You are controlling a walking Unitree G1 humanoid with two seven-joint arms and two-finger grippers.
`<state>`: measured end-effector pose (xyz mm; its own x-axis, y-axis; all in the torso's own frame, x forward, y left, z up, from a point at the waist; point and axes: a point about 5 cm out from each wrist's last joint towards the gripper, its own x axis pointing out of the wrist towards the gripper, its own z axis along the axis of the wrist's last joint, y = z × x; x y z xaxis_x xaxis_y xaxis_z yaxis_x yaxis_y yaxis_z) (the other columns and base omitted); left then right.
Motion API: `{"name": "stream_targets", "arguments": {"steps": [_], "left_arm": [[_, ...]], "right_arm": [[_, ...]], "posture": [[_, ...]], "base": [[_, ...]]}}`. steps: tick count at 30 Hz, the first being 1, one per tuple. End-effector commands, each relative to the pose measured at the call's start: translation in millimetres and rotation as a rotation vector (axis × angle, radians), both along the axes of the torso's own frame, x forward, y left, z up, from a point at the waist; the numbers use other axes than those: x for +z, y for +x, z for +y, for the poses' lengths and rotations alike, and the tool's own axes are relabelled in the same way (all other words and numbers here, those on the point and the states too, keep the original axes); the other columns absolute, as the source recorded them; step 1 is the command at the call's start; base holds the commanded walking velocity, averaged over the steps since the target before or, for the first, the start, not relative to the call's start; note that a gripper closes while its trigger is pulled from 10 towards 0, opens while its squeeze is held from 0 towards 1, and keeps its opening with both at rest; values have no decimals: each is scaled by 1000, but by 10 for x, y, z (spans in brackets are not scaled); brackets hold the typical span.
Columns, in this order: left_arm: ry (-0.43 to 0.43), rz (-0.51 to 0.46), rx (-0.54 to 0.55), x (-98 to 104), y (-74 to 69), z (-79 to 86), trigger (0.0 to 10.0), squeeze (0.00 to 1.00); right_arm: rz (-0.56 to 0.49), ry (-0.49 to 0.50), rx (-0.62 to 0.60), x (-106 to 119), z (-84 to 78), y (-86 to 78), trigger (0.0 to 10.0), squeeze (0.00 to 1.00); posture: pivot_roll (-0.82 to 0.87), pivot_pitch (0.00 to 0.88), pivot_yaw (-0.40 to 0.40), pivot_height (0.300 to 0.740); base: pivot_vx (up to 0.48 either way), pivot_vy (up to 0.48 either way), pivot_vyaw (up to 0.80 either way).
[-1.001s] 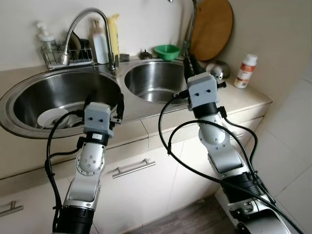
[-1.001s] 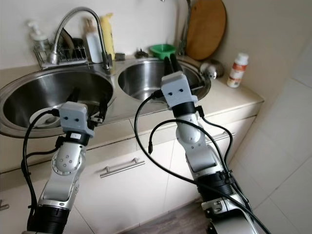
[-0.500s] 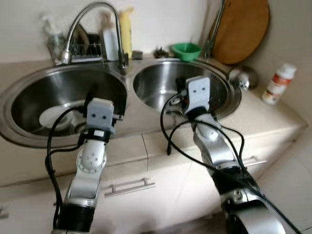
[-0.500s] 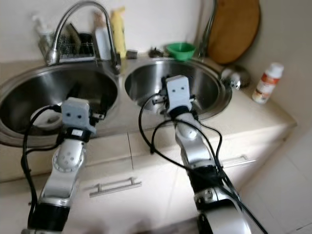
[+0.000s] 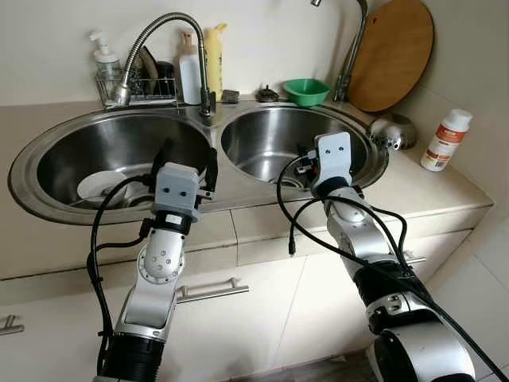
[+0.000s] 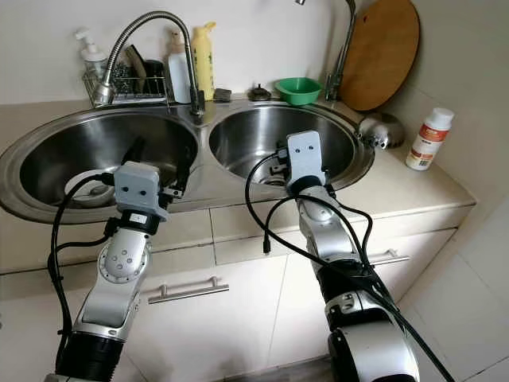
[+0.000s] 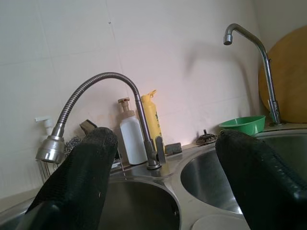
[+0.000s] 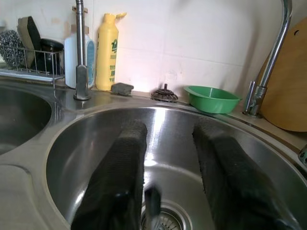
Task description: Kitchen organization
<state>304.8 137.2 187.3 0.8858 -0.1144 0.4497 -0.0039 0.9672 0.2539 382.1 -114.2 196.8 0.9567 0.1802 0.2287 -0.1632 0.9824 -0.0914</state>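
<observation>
A double steel sink lies before me, with a left basin (image 5: 48, 151) and a right basin (image 5: 262, 139). A white plate (image 5: 99, 185) lies in the bottom of the left basin. My left gripper (image 5: 189, 155) hangs open over the front rim of the left basin, and its black fingers (image 7: 91, 163) stand wide apart with nothing between them. My right gripper (image 8: 170, 127) points into the right basin above the drain (image 8: 160, 220). It is open and empty, and its wrist unit (image 5: 332, 155) is at the basin's front rim.
Behind the sinks stand a wire rack (image 5: 143, 79) with sponges, a soap pump (image 5: 103, 60), a white bottle (image 5: 189, 72), a yellow bottle (image 5: 213, 52) and a green bowl (image 5: 306, 89). A round wooden board (image 5: 394, 52) leans at the back right. A steel ladle (image 5: 395, 127) and an orange-labelled bottle (image 5: 445, 139) sit on the right counter.
The camera has swung, shifting the whole scene. My right gripper has dropped from above the right basin down to its front rim. My left gripper stays at the left basin.
</observation>
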Motion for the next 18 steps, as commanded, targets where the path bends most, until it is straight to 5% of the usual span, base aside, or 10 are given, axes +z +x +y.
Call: {"name": "stream_targets", "arguments": {"steps": [1,11,18], "left_arm": [[10,19,-1,-18,9,-7,10000,0],[-21,20,-54,2,-12,-63,10000,0],[-36,-26,-92,93,-47,-104,10000,0]], "right_arm": [[-46,60,-3,93,-33,-15,10000,1000],[-181,232,-3,352,-101,-158,10000,1000],[-195,239,34,346,-50,-264,10000,1000]], "posture": [[90,0,-37,740],[83,0,-33,740],[82,0,-33,740]], "base": [[0,0,0],[0,0,0],[0,451,0]]}}
